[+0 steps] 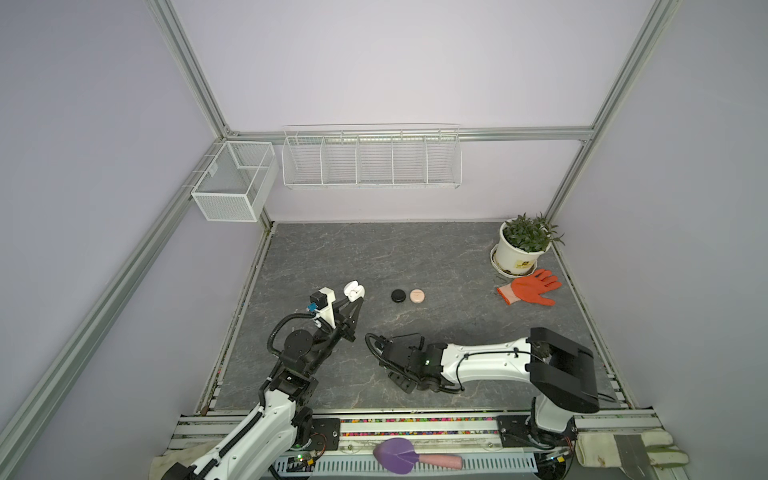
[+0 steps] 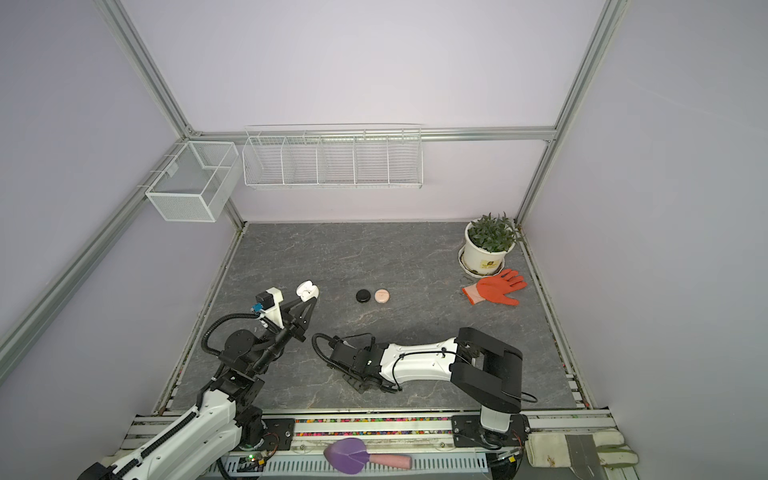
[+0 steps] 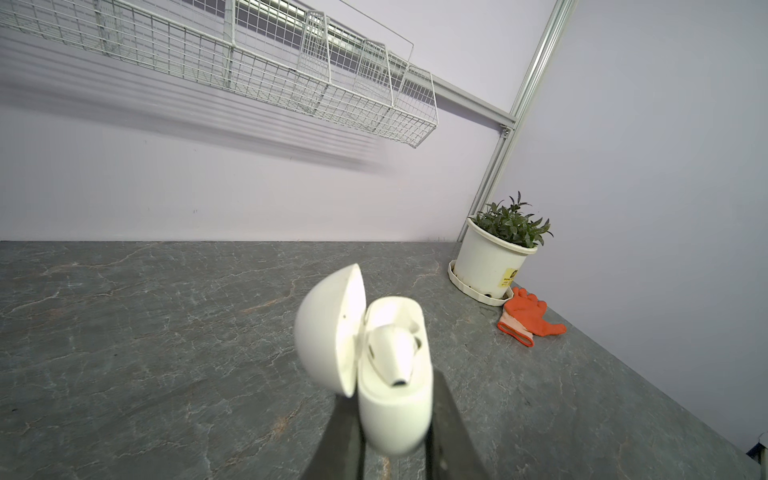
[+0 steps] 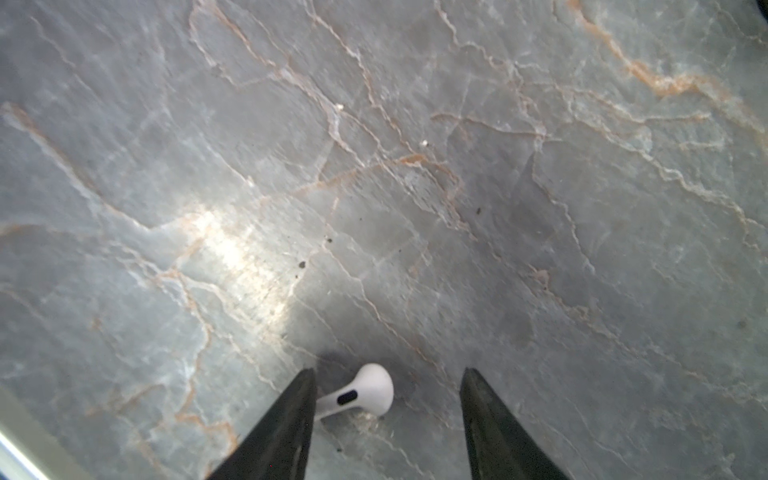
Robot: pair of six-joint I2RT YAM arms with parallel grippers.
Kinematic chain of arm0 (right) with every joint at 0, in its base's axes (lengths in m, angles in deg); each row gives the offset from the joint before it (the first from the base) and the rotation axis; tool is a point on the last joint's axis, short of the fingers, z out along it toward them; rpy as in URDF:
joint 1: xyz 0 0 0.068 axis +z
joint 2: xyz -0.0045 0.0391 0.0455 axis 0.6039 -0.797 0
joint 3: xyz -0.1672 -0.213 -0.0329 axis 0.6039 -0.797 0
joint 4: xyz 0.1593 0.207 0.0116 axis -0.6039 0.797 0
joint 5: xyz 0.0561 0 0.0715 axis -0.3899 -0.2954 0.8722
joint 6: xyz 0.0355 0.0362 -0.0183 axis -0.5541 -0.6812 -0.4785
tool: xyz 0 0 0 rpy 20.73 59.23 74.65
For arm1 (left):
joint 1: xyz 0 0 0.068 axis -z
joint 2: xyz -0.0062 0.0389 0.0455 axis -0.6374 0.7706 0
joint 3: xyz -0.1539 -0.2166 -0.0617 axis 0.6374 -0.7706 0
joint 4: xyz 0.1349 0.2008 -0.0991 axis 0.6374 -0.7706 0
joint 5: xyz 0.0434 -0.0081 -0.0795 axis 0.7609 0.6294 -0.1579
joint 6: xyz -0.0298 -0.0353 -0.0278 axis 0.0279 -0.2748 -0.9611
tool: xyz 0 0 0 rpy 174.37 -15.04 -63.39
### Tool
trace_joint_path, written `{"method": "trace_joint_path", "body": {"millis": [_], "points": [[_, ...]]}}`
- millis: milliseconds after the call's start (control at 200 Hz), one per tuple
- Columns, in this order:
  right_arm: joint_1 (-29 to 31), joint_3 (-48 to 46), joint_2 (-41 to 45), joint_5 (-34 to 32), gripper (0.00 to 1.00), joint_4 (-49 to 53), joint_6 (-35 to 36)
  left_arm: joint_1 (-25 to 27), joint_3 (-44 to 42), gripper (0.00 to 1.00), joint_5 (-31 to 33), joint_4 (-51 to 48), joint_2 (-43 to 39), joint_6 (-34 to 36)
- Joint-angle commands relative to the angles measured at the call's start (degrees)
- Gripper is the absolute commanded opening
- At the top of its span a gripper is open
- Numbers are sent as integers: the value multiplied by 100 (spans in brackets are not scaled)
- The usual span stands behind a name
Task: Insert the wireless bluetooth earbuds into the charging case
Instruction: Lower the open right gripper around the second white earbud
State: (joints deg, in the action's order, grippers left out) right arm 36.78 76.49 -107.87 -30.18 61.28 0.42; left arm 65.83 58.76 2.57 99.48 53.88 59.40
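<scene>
My left gripper (image 1: 352, 302) (image 2: 306, 301) (image 3: 392, 419) is shut on a white charging case (image 1: 354, 291) (image 2: 307, 291) (image 3: 395, 415) and holds it above the table's left side. Its lid (image 3: 330, 332) stands open and one white earbud (image 3: 395, 353) sits inside. My right gripper (image 1: 402, 380) (image 2: 358, 382) (image 4: 387, 370) points down at the table near the front middle, open. A second white earbud (image 4: 363, 395) lies on the slab between its fingers, its stem touching one finger (image 4: 291, 415). The arm hides this earbud in both top views.
A closed black round case (image 1: 398, 295) (image 2: 363, 295) and a pink one (image 1: 417, 296) (image 2: 381, 295) lie mid-table. A potted plant (image 1: 524, 245) (image 3: 494, 257) and an orange glove (image 1: 532, 287) (image 3: 530, 318) occupy the back right. Wire baskets (image 1: 370, 160) hang on the back wall.
</scene>
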Motion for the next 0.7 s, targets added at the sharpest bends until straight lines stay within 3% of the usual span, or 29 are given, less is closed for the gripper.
{"method": "trace_joint_path", "body": {"millis": [0, 375, 695], "points": [[21, -113, 234, 36, 54, 128, -205, -40, -18, 0, 61, -79, -81, -44], [21, -158, 200, 188, 48, 17, -264, -37, 45, 0, -33, -88, 18, -6], [1, 115, -170, 85, 61, 37, -194, -39, 45, 0, 72, -118, 11, -24]]}}
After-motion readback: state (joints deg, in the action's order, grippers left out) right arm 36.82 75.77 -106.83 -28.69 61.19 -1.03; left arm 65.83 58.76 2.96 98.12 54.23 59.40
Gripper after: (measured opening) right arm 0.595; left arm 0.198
